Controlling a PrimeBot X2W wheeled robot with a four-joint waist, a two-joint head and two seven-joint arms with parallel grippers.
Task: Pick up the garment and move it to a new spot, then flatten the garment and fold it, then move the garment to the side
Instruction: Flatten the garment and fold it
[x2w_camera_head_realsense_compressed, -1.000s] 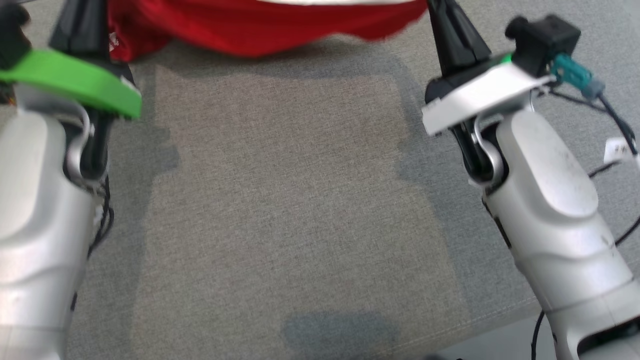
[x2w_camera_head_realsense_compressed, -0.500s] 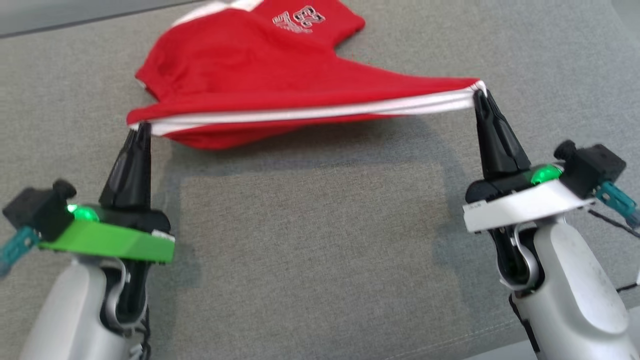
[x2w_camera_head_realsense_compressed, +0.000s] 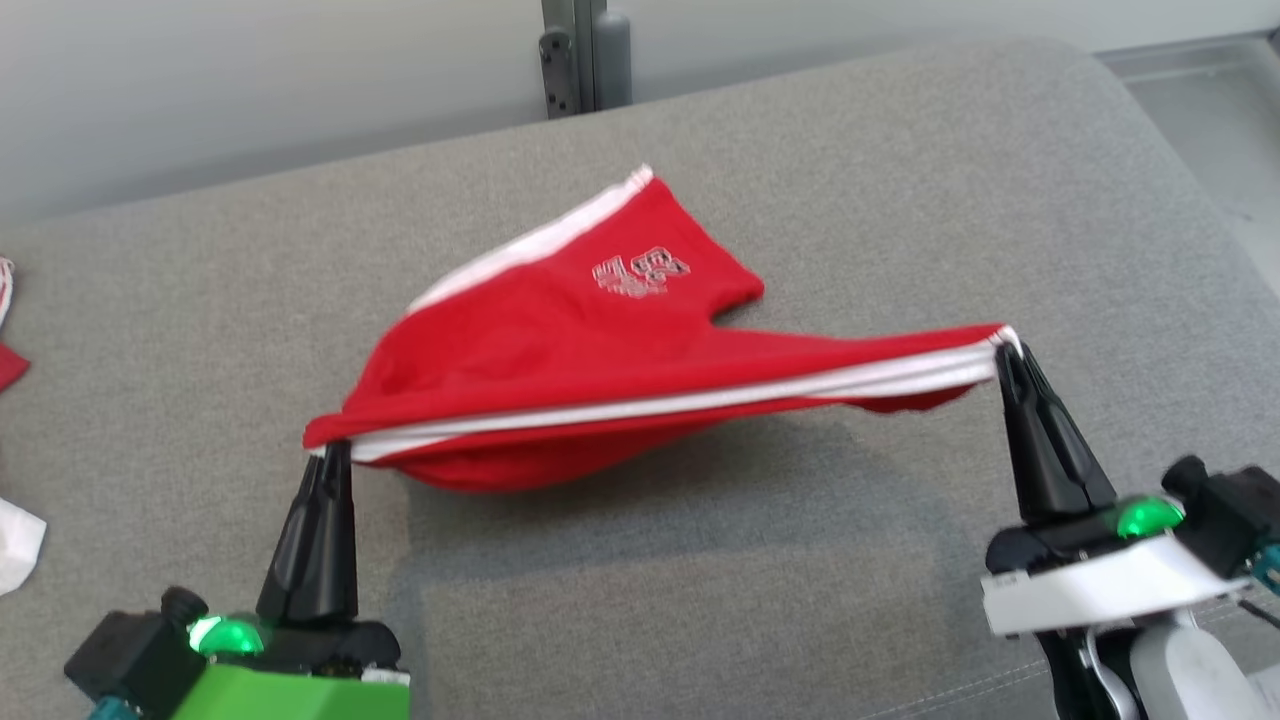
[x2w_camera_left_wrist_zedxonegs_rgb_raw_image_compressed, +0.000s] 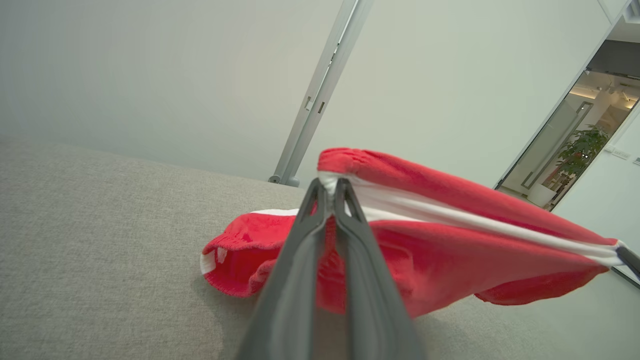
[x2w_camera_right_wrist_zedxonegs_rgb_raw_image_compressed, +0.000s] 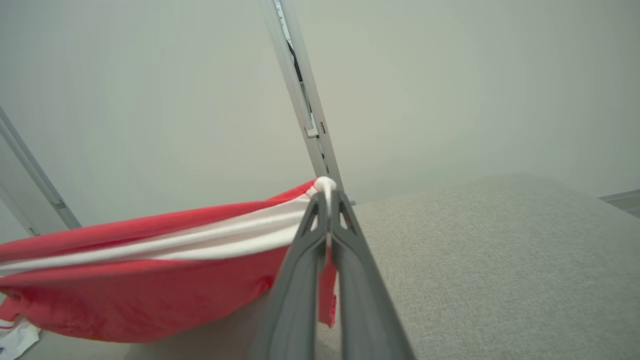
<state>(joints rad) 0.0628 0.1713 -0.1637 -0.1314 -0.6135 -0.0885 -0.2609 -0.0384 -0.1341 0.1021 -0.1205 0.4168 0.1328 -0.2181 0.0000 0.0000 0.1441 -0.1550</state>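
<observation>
Sagging red garment (x2w_camera_head_realsense_compressed: 560, 350) on woven upholstery (x2w_camera_head_realsense_compressed: 700, 600)

One red garment (x2w_camera_head_realsense_compressed: 560, 350) is stretching across the one grey cushion (x2w_camera_head_realsense_compressed: 900, 180); two pincers are gripping it, the left pincer (x2w_camera_head_realsense_compressed: 335, 455) at one end and the right pincer (x2w_camera_head_realsense_compressed: 1003, 352) at the other; each is pressing two dark fingers (x2w_camera_head_realsense_compressed: 310, 540) together, four in all; two white bands (x2w_camera_head_realsense_compressed: 700, 405) and one printed mark (x2w_camera_head_realsense_compressed: 640, 272) are showing on the garment; two green lights are glowing, one light (x2w_camera_head_realsense_compressed: 215, 632) behind the left pincer and one light (x2w_camera_head_realsense_compressed: 1140, 518) behind the right; two small cloth pieces are lying at the cushion's left edge, one red-and-white piece (x2w_camera_head_realsense_compressed: 6, 340) and one white piece (x2w_camera_head_realsense_compressed: 18, 548); one metal post (x2w_camera_head_realsense_compressed: 585, 50) is standing beyond the far edge.
</observation>
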